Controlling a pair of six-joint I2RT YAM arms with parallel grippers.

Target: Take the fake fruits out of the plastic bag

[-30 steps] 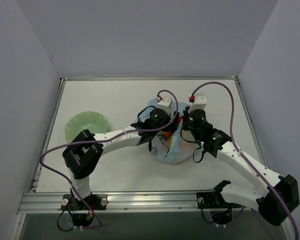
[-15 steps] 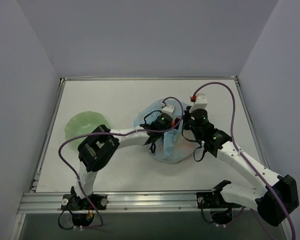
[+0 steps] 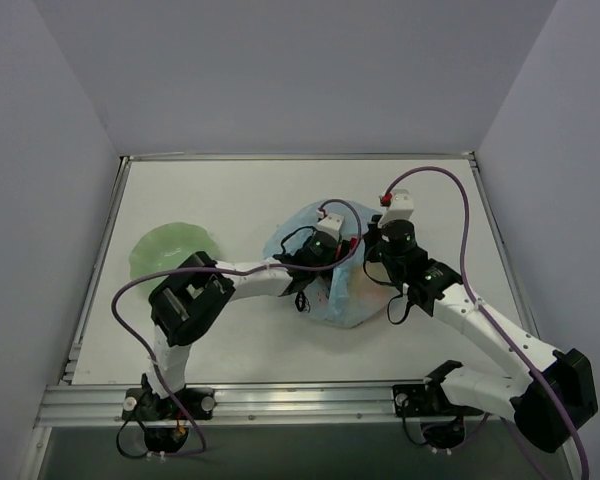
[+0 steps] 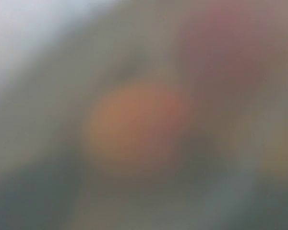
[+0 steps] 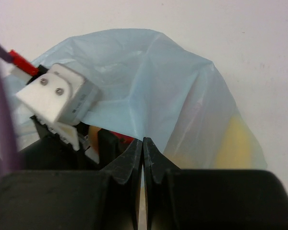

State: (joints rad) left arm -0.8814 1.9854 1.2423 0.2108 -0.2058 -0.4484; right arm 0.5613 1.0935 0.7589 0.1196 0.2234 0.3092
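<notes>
The plastic bag (image 3: 345, 300) lies mid-table, light blue and crinkled. My left gripper (image 3: 328, 258) reaches down into its mouth, and the film hides its fingers. The left wrist view is a close blur with an orange round fruit (image 4: 134, 124) in the centre and a reddish one (image 4: 225, 52) at the upper right. My right gripper (image 5: 143, 143) is shut on the bag's (image 5: 149, 76) edge and holds the rim up. A yellow fruit (image 5: 235, 139) shows through the film on the right. A red one (image 5: 119, 137) peeks out beside my fingers.
A pale green plate (image 3: 170, 250) sits at the left of the table. The left arm's white camera block (image 5: 57, 98) is close to my right gripper's left side. Purple cables loop over both wrists. Grey walls enclose the table.
The left gripper has dropped from above the bag into its mouth, and the bag's rim now spreads out around it. The right gripper has kept its pinch and barely moved.
</notes>
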